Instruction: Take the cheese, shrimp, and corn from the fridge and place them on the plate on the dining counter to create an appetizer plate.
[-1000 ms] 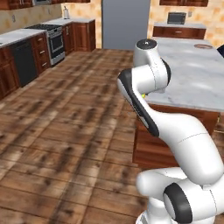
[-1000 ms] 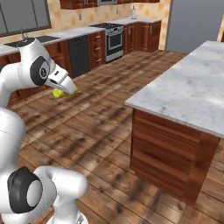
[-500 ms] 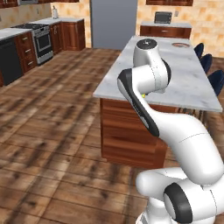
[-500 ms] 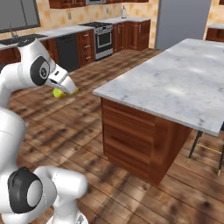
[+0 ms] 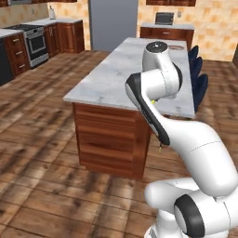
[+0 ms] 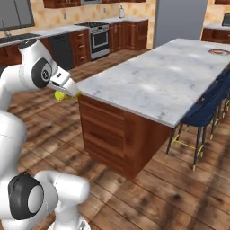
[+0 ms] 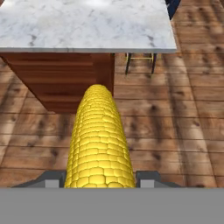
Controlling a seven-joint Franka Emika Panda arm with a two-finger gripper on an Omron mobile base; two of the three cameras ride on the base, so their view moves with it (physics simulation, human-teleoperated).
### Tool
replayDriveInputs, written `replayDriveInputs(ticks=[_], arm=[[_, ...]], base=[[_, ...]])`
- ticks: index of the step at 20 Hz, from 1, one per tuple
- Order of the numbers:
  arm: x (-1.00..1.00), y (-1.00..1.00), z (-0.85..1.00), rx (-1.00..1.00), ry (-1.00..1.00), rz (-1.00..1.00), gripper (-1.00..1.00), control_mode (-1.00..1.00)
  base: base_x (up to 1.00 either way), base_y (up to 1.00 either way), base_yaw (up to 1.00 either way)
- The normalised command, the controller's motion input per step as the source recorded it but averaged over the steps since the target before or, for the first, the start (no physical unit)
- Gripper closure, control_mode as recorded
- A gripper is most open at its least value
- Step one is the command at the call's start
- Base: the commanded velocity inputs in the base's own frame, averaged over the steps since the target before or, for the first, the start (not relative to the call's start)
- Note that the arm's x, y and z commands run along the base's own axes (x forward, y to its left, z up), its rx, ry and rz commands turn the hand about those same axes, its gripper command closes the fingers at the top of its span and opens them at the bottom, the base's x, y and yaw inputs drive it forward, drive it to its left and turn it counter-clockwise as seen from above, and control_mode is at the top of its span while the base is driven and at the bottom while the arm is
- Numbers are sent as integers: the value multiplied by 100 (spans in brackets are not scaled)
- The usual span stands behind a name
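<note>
The gripper is clamped on the corn (cob running lengthwise out from the 2 fingers), while the plate sits at the far end of the dining counter, well ahead.

Yellow corn clamped in end effector, nr dining counter.

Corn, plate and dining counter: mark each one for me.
corn (image 7: 99, 144): hand view, on the middle of the yellow cob.
plate (image 6: 219, 51): right base view, on its dark rim at the counter's far end.
dining counter (image 6: 166, 78): right base view, on bare marble top.
</note>
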Motion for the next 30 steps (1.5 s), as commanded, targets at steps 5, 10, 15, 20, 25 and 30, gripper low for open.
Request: replayDriveInputs(ticks=[5,10,15,20,25,30], arm=[[0,0,0,0,0,0,100,100],[0,0,0,0,0,0,100,100],[0,0,0,0,0,0,100,100],[0,0,0,0,0,0,100,100],[0,0,0,0,0,0,100,100],[0,0,0,0,0,0,100,100]], base=[[13,-100,17],[31,-100,21],[37,-100,21],[39,-100,23],[38,-100,23],[35,-100,24]])
